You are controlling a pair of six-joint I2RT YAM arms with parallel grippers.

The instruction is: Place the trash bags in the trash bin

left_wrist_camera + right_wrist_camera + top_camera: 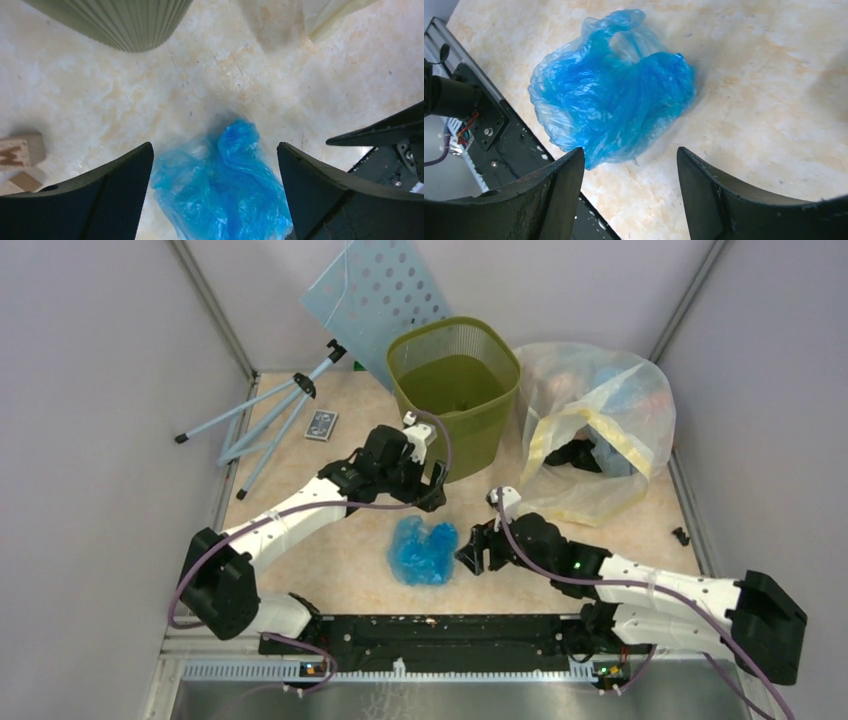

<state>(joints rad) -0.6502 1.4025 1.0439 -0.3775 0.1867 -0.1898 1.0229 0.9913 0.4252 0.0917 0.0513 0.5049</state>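
Observation:
The crumpled light-blue trash bag (422, 551) lies on the table near the front edge, between the two arms. It also shows in the left wrist view (225, 185) and the right wrist view (611, 92). The olive-green trash bin (455, 390) stands upright at the back centre; its ribbed side shows in the left wrist view (120, 22). My left gripper (428, 488) is open above and behind the bag, near the bin's base; the bag lies between its fingers in its own view. My right gripper (472, 552) is open just right of the bag, not touching it.
A large clear yellowish bag (590, 430) of colourful items lies right of the bin. A perforated light-blue panel (385, 290) leans on the back wall. A light-blue tripod (265, 415) and a small dark card (321, 425) lie at the back left. A wooden block (20, 150) shows at left.

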